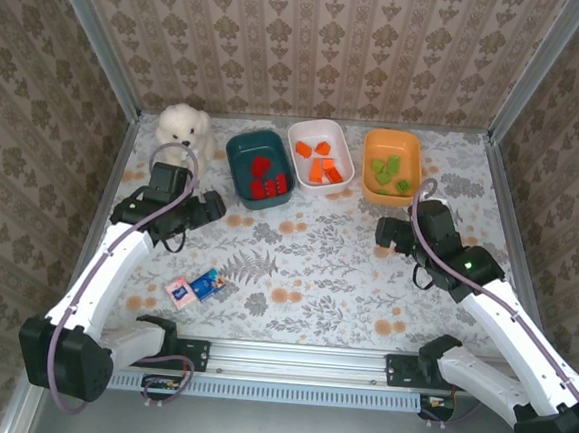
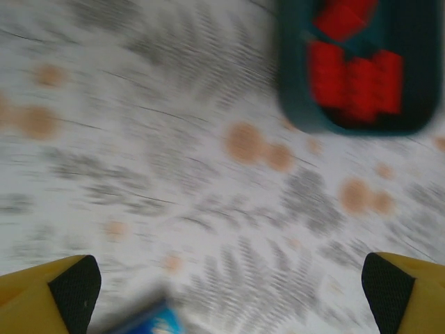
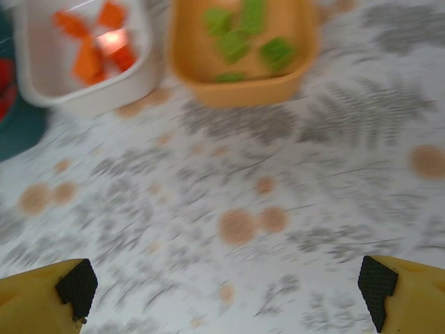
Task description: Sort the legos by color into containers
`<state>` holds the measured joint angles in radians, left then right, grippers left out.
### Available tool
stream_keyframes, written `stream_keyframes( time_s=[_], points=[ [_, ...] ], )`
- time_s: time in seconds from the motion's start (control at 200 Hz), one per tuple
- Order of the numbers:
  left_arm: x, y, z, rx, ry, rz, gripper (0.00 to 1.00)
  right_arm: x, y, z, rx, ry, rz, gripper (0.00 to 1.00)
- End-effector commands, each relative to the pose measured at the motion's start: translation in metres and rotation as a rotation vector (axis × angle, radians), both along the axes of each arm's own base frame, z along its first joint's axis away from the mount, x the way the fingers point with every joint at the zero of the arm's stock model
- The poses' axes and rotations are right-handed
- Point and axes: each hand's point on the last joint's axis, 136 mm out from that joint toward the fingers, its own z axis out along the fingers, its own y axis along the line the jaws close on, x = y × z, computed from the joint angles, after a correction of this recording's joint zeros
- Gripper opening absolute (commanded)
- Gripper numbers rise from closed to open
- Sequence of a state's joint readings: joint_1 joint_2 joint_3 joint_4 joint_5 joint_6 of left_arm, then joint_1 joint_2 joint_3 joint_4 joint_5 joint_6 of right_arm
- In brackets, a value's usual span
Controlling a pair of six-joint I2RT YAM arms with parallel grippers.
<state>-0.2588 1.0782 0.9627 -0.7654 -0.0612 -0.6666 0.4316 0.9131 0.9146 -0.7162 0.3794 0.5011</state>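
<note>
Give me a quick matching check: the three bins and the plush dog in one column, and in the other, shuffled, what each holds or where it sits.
Column 1
1. teal bin
2. white bin
3. orange bin
4. plush dog

Column 2
A. green bricks inside
B. far-left corner of the table
C. red bricks inside
D. orange bricks inside

Pairs: 1-C, 2-D, 3-A, 4-B

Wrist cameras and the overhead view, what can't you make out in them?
Left wrist: blur smears the red bricks; the teal bin is cut off at the top, the blue packet at the bottom.
Right wrist: blurred green bricks, orange bin cut off at the top.
Overhead: packet print too small to read.
</note>
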Motion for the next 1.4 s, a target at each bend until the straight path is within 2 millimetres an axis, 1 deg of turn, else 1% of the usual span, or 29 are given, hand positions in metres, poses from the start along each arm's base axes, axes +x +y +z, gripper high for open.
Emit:
stream_keyframes(
  time_s=[0.0, 0.035, 0.095, 0.125, 0.17, 0.195, 0.26, 0.31, 0.38, 0.48, 0.585, 0.595, 0.615, 0.695, 0.75, 0.815, 0.87, 0.945, 0.99, 1.015, 1.04, 1.075, 1.13, 1.145, 1.185, 1.225, 1.26, 1.3, 1.395],
  points=[
    [-0.006, 0.086, 0.021, 0.354, -0.114, 0.322, 1.0, 0.014, -0.054, 0.011, -0.144, -0.153, -0.243, 1.0],
    [-0.004, 0.096, 0.024, 0.403, -0.155, 0.351, 1.0, 0.022, -0.059, 0.014, -0.132, -0.237, -0.267, 1.0],
    [0.002, 0.109, 0.028, 0.502, -0.231, 0.371, 1.0, 0.026, -0.073, 0.013, -0.15, -0.336, -0.332, 1.0],
    [0.006, 0.113, 0.027, 0.551, -0.259, 0.364, 1.0, 0.027, -0.079, 0.008, -0.188, -0.362, -0.346, 1.0],
    [0.014, 0.114, 0.019, 0.621, -0.279, 0.311, 1.0, 0.033, -0.084, 0.002, -0.246, -0.395, -0.346, 1.0],
    [0.021, 0.113, 0.013, 0.654, -0.286, 0.263, 1.0, 0.036, -0.086, -0.006, -0.281, -0.39, -0.336, 1.0],
    [0.037, 0.104, -0.009, 0.684, -0.288, 0.14, 1.0, 0.046, -0.088, -0.032, -0.341, -0.326, -0.295, 1.0],
    [0.049, 0.094, -0.028, 0.661, -0.285, 0.044, 1.0, 0.056, -0.086, -0.051, -0.345, -0.28, -0.249, 1.0],
    [0.062, 0.084, -0.044, 0.646, -0.283, -0.028, 1.0, 0.069, -0.08, -0.07, -0.332, -0.264, -0.212, 1.0],
    [0.082, 0.077, -0.065, 0.642, -0.27, -0.08, 1.0, 0.089, -0.078, -0.089, -0.338, -0.243, -0.181, 1.0],
    [0.102, 0.073, -0.085, 0.63, -0.256, -0.126, 1.0, 0.113, -0.073, -0.093, -0.324, -0.256, -0.124, 1.0],
    [0.103, 0.073, -0.085, 0.624, -0.25, -0.132, 1.0, 0.116, -0.072, -0.09, -0.317, -0.272, -0.118, 1.0],
    [0.109, 0.071, -0.084, 0.619, -0.255, -0.145, 1.0, 0.122, -0.071, -0.096, -0.31, -0.269, -0.106, 1.0],
    [0.126, 0.068, -0.081, 0.598, -0.305, -0.164, 1.0, 0.138, -0.07, -0.096, -0.308, -0.286, -0.063, 1.0],
    [0.135, 0.068, -0.079, 0.574, -0.348, -0.169, 1.0, 0.141, -0.076, -0.108, -0.259, -0.266, -0.068, 1.0],
    [0.143, 0.071, -0.075, 0.577, -0.394, -0.172, 1.0, 0.138, -0.078, -0.107, -0.233, -0.28, -0.062, 1.0],
    [0.14, 0.075, -0.079, 0.566, -0.42, -0.158, 1.0, 0.133, -0.073, -0.107, -0.22, -0.324, -0.033, 1.0],
    [0.132, 0.07, -0.072, 0.563, -0.498, -0.166, 1.0, 0.12, -0.071, -0.104, -0.208, -0.415, -0.027, 1.0],
    [0.125, 0.07, -0.069, 0.571, -0.551, -0.149, 1.0, 0.112, -0.076, -0.107, -0.211, -0.452, -0.06, 1.0],
    [0.121, 0.074, -0.068, 0.578, -0.569, -0.118, 1.0, 0.11, -0.082, -0.107, -0.215, -0.472, -0.099, 1.0],
    [0.117, 0.078, -0.067, 0.578, -0.589, -0.09, 1.0, 0.11, -0.084, -0.108, -0.208, -0.472, -0.105, 1.0],
    [0.112, 0.077, -0.069, 0.569, -0.605, -0.095, 1.0, 0.111, -0.085, -0.11, -0.202, -0.451, -0.103, 1.0],
    [0.111, 0.076, -0.074, 0.586, -0.651, -0.102, 1.0, 0.115, -0.084, -0.109, -0.205, -0.444, -0.099, 1.0],
    [0.111, 0.076, -0.072, 0.595, -0.671, -0.101, 1.0, 0.116, -0.083, -0.111, -0.205, -0.436, -0.096, 1.0],
    [0.108, 0.075, -0.078, 0.572, -0.626, -0.106, 1.0, 0.12, -0.082, -0.114, -0.205, -0.399, -0.084, 1.0],
    [0.112, 0.075, -0.078, 0.561, -0.614, -0.11, 1.0, 0.126, -0.081, -0.115, -0.209, -0.378, -0.077, 1.0],
    [0.118, 0.077, -0.078, 0.571, -0.604, -0.108, 1.0, 0.125, -0.081, -0.115, -0.207, -0.382, -0.074, 1.0],
    [0.116, 0.079, -0.081, 0.531, -0.587, -0.108, 1.0, 0.125, -0.081, -0.115, -0.206, -0.382, -0.074, 1.0],
    [0.117, 0.08, -0.079, 0.53, -0.596, -0.104, 1.0, 0.125, -0.081, -0.114, -0.206, -0.385, -0.074, 1.0]
  ],
)
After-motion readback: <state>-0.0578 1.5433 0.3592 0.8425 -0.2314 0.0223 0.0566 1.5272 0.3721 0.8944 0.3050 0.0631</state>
